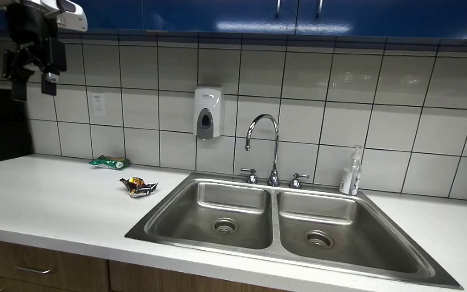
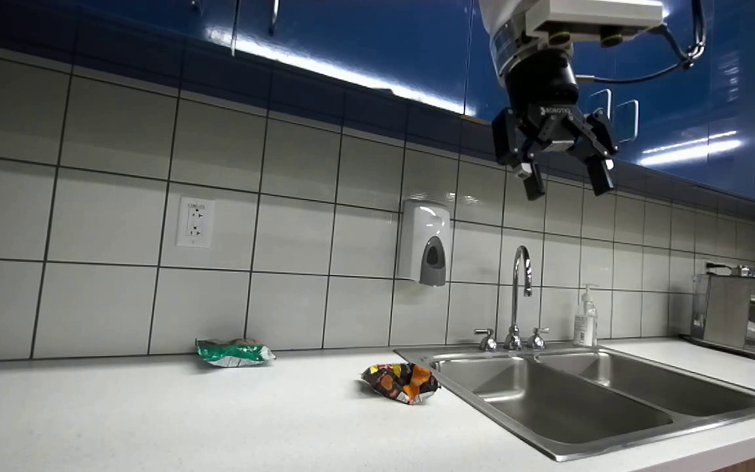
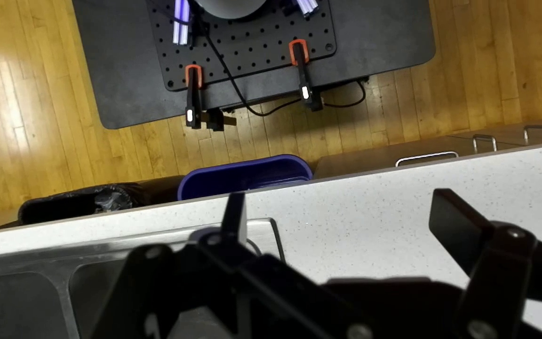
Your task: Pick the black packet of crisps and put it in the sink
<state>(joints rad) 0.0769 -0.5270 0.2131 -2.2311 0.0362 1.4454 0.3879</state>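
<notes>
The black packet of crisps (image 1: 138,188), with orange and yellow print, lies crumpled on the white counter beside the sink's edge. It also shows in an exterior view (image 2: 401,383). It is not seen in the wrist view. The steel double sink (image 1: 275,231) has two bare basins; its rim also shows in the wrist view (image 3: 64,256). My gripper (image 1: 34,94) hangs high above the counter, well above the packet and apart from everything. Its fingers are spread with nothing between them, as an exterior view (image 2: 569,189) and the wrist view (image 3: 339,202) show.
A green packet (image 1: 111,162) lies near the tiled wall. A tall faucet (image 1: 276,154) and a pump bottle (image 1: 350,177) stand at the sink's back. A wall soap dispenser (image 1: 208,113) and blue cabinets (image 1: 221,16) are above. A blue bin (image 3: 245,179) stands below the counter's front edge.
</notes>
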